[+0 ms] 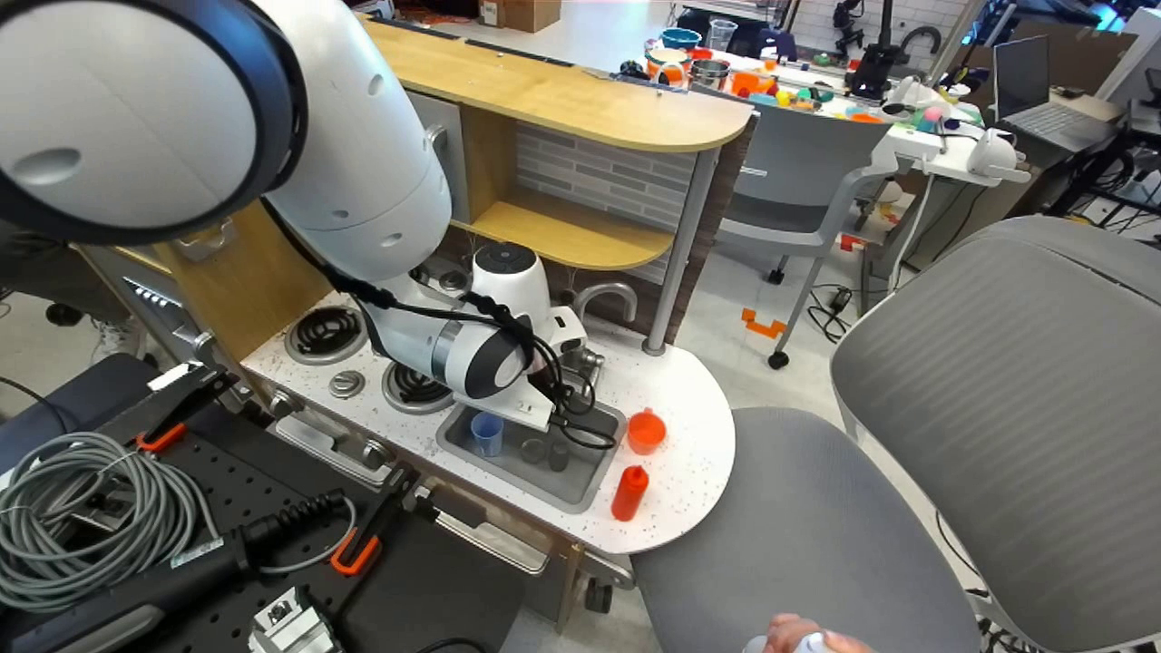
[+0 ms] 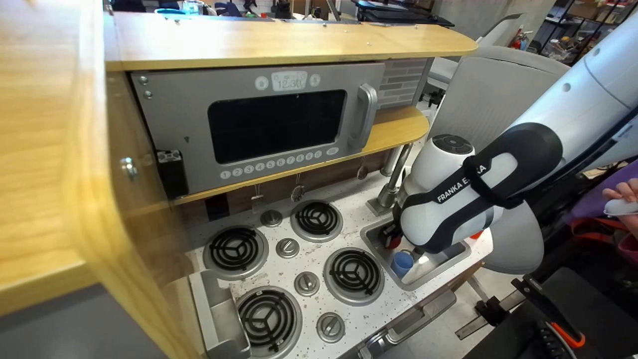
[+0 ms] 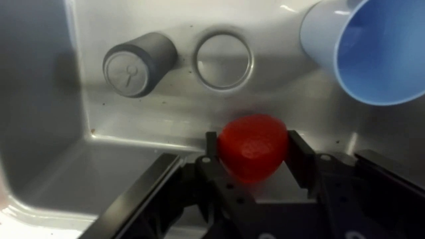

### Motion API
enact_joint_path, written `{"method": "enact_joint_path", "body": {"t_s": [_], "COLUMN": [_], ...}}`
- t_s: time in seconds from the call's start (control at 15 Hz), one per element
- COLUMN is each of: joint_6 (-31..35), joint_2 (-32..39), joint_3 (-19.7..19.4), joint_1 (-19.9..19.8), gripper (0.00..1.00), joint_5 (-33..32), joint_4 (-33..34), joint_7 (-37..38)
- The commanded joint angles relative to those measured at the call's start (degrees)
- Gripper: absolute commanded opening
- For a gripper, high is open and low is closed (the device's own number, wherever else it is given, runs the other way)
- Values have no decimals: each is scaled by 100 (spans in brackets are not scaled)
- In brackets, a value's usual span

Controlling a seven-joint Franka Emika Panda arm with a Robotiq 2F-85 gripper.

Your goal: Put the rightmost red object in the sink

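Observation:
The rightmost red object [image 3: 254, 146], rounded and red, is held between the two fingers of my gripper [image 3: 253, 149] in the wrist view. The fingers touch it on both sides. Behind it lies the grey metal sink [image 3: 142, 122]; I cannot tell whether the object touches the sink. In an exterior view the red object [image 2: 394, 243] shows over the far left part of the sink [image 2: 456, 254], just below the dark gripper [image 2: 390, 233]. In an exterior view the arm and cables hide the held object above the sink [image 1: 571, 494].
A blue cup [image 3: 375, 56], a grey can [image 3: 139, 66] and a round drain [image 3: 223, 61] are in the sink. A red cup [image 1: 646, 432] and a red bottle [image 1: 629, 493] stand on the white counter beside it. The faucet [image 1: 609, 292] rises behind. Burners [image 2: 354, 275] lie alongside.

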Motion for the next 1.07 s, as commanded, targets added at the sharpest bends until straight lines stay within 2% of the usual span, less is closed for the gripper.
{"method": "enact_joint_path", "body": {"t_s": [0.0, 0.4, 1.0], "joint_6": [-184, -412, -553], "joint_2": [352, 510, 422], "joint_3": [-115, -55, -20], "joint_1": [126, 67, 81], "gripper": [27, 27, 27], "joint_5": [132, 142, 123], "joint_4": [482, 690, 547], "joint_7": [105, 105, 74]}}
